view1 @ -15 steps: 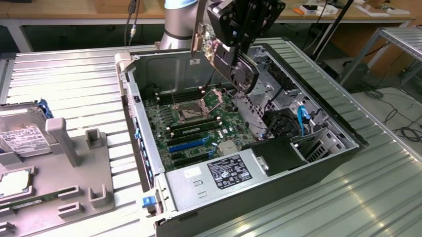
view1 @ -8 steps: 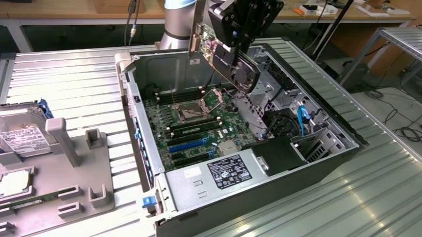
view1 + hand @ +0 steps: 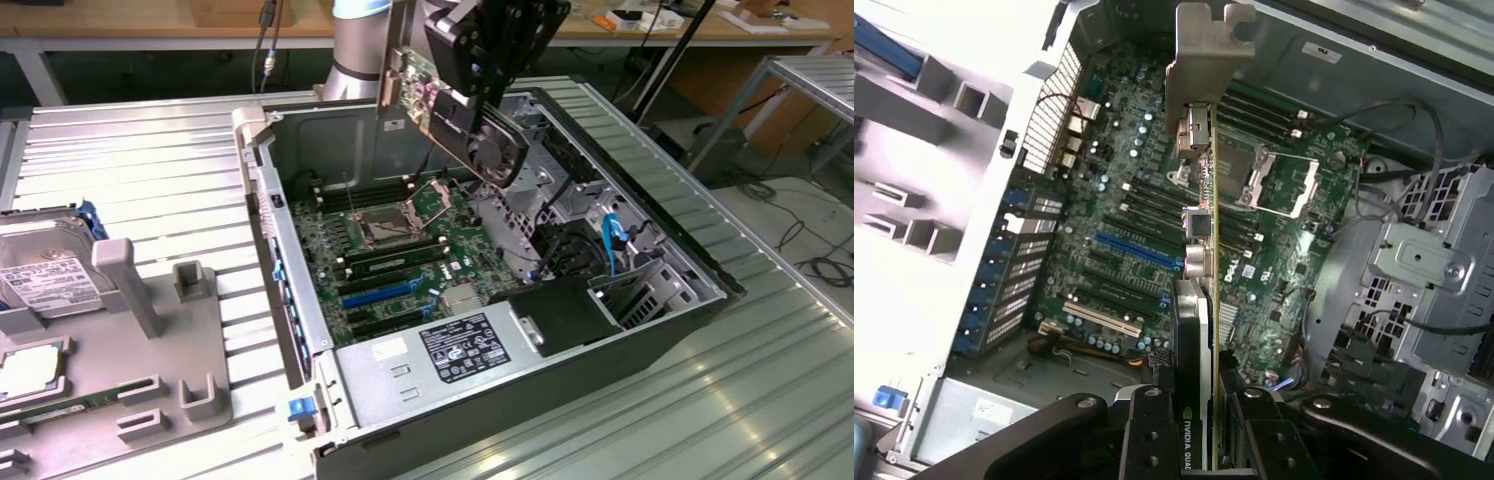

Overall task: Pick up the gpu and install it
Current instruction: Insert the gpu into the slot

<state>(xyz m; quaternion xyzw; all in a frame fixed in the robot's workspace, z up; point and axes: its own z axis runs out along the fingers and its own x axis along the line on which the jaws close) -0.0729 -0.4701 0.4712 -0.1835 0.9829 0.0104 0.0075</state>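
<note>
The gpu (image 3: 447,105), a green board with a black fan face and a silver end bracket, hangs tilted in the air over the back of the open computer case (image 3: 667,260). My gripper (image 3: 487,60) is shut on it from above. In the wrist view the gpu (image 3: 1196,250) appears edge-on, its bracket pointing away from the gripper (image 3: 1199,440), whose black fingers (image 3: 1149,430) clamp the card on both sides. Below it lies the motherboard (image 3: 1124,200) with a blue slot (image 3: 1139,252) and black slots beside it. The card is well above the board and touches nothing.
Inside the case are the CPU socket (image 3: 387,230), the blue slot (image 3: 384,292), a power supply (image 3: 447,350) and drive cages with cables (image 3: 614,240). A grey fixture (image 3: 134,330) on the exterior view's left holds a hard drive (image 3: 40,275). Everything rests on a ribbed metal table (image 3: 747,400).
</note>
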